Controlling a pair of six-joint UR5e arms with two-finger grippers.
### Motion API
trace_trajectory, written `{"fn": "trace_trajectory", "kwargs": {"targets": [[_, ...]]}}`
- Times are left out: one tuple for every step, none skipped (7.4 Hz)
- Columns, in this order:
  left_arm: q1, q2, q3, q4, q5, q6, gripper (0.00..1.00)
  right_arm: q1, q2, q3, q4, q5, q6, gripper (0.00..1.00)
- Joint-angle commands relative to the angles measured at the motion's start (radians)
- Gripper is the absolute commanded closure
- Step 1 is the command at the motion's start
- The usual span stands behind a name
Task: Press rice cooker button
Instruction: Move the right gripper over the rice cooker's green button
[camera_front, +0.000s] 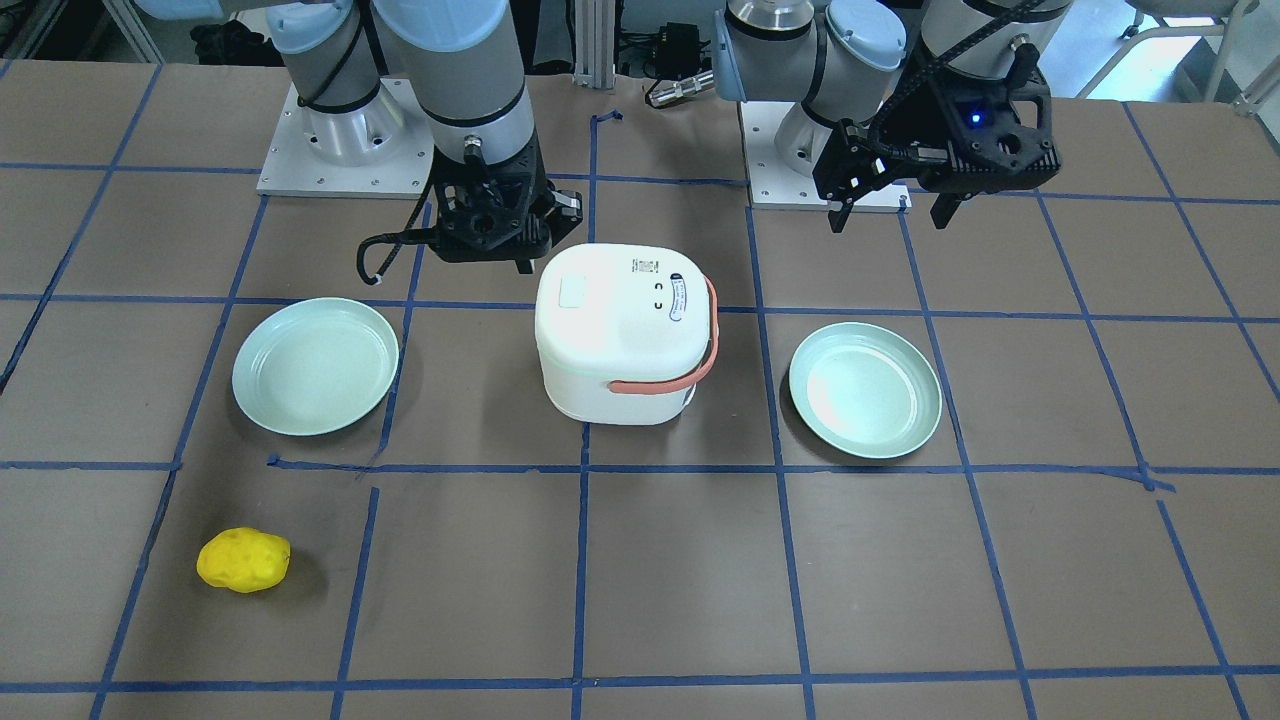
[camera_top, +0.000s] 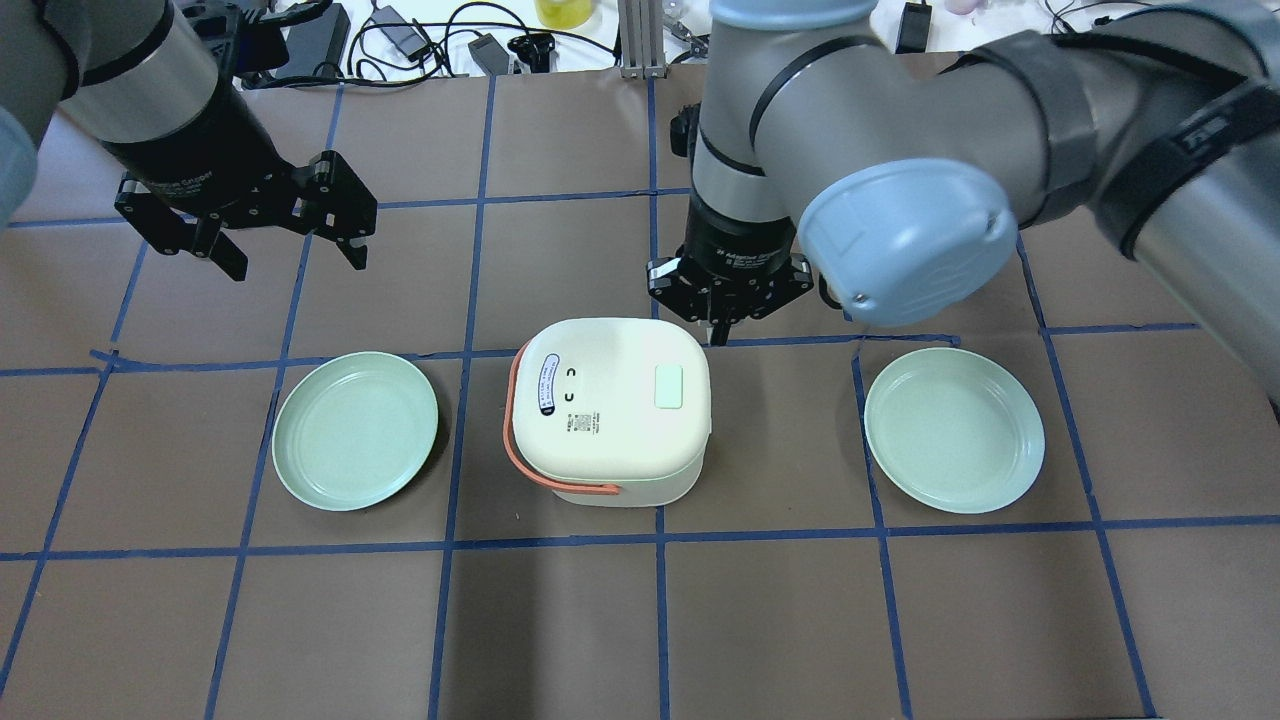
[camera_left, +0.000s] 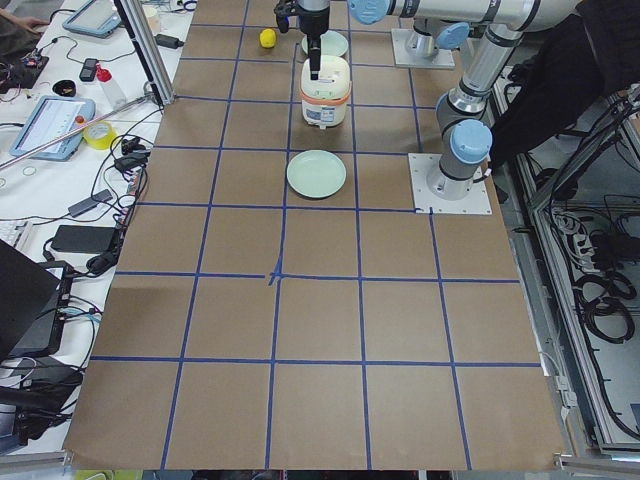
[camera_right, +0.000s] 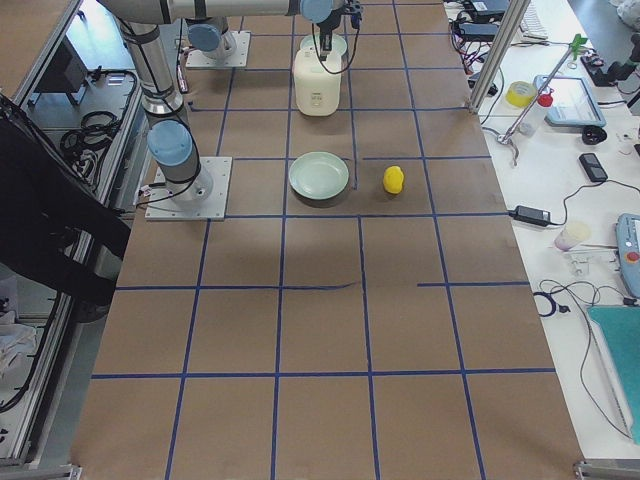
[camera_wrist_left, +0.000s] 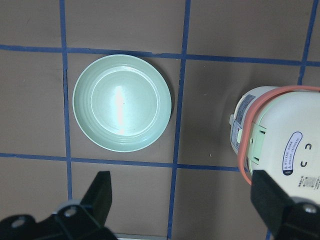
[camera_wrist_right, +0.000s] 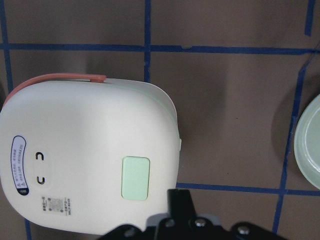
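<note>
The white rice cooker (camera_top: 600, 410) with an orange handle stands at the table's middle. Its button (camera_top: 668, 386) is a pale rounded-square pad on the lid, on the side toward my right arm; it also shows in the front view (camera_front: 575, 291) and the right wrist view (camera_wrist_right: 136, 178). My right gripper (camera_top: 717, 328) is shut and empty, pointing down. It hovers just off the lid's edge close to the button, not touching it; its fingertips (camera_wrist_right: 181, 200) show beside the pad. My left gripper (camera_top: 295, 262) is open and empty, high above the table to the cooker's left.
Two pale green plates lie either side of the cooker, one (camera_top: 355, 430) below my left gripper and one (camera_top: 955, 430) at the right. A yellow lumpy object (camera_front: 243, 560) lies near the operators' edge. Blue tape lines grid the brown table.
</note>
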Motion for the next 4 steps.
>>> {"fn": "trace_trajectory", "kwargs": {"targets": [[0.000,0.000,0.000,0.000,0.000,-0.001,0.00,0.031,0.015,0.076,-0.125,0.002,0.041,1.00],[0.000,0.000,0.000,0.000,0.000,0.001,0.00,0.043,0.022,0.088,-0.141,0.002,0.041,1.00],[0.000,0.000,0.000,0.000,0.000,0.001,0.00,0.058,0.040,0.090,-0.173,-0.003,0.043,1.00],[0.000,0.000,0.000,0.000,0.000,0.001,0.00,0.066,0.045,0.090,-0.176,-0.004,0.043,1.00]]}}
